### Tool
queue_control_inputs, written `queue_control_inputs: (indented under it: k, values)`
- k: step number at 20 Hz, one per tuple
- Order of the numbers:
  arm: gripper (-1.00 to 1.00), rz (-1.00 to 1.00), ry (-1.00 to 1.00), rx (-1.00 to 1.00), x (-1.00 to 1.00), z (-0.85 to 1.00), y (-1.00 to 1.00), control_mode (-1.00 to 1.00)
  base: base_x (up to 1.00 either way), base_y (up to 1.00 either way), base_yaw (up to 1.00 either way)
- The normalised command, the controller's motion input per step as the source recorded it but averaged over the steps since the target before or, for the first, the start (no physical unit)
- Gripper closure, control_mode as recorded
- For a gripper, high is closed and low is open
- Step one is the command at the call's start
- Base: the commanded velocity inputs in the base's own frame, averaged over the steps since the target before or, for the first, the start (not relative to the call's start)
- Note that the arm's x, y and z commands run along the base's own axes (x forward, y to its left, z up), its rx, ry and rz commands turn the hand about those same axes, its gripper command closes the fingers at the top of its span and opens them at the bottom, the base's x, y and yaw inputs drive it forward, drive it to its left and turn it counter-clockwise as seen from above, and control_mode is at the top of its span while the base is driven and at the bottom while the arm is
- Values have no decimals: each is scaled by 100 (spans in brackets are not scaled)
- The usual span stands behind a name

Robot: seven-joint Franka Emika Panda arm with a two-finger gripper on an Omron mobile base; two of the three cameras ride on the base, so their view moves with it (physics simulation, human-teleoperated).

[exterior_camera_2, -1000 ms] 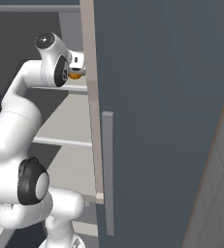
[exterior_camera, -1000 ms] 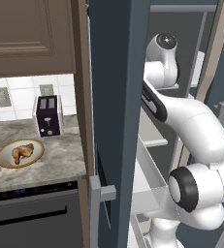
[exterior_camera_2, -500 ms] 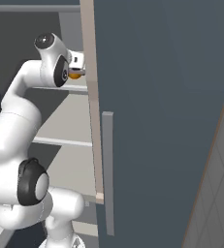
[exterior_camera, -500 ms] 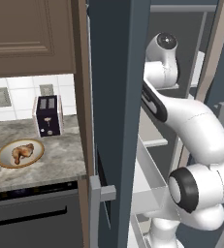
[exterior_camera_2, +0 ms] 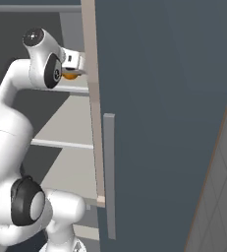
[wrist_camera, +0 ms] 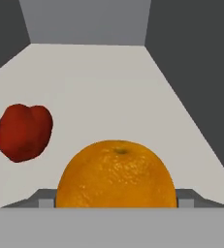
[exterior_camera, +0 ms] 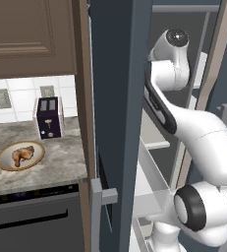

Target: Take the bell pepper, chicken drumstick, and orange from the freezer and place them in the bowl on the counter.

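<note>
Arm reaches into the freezer [exterior_camera: 115, 74]; the orange [wrist_camera: 116, 174] is held between the jaws, lifted off the pale shelf [wrist_camera: 108, 87], jaws closed on it from either side. Bell pepper [wrist_camera: 24, 131] lies apart on that shelf, chicken drumstick [exterior_camera: 22, 155] already in the bowl [exterior_camera: 2, 162] on the table [exterior_camera: 61, 162]. Risk: round orange rolls away or squirts out if the jaws hold it off-centre, or it gets knocked into the pepper.

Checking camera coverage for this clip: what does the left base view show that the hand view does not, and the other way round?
Left base view alone: the counter, the bowl with the chicken drumstick in it, a toaster and the arm reaching into the freezer. Hand view alone: the orange held in the jaws, the bell pepper lying apart on the pale shelf. Shared: the freezer's interior.
</note>
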Motion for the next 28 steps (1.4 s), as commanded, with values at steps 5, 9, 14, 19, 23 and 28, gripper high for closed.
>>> queue_control_inputs:
  k: [5,9,14,19,23,28]
  values:
    - [100,0,0,0,-95,28,0,-100,0,0,0]
    - [100,0,0,0,-94,1,0,-100,0,0,0]
    - [100,0,0,0,-100,0,0,-100,0,0,0]
    - [100,0,0,0,-98,6,0,-100,0,0,0]
    - [100,0,6,0,-92,7,0,-100,0,0,0]
    - [100,0,8,0,-72,0,-9,-100,0,0,0]
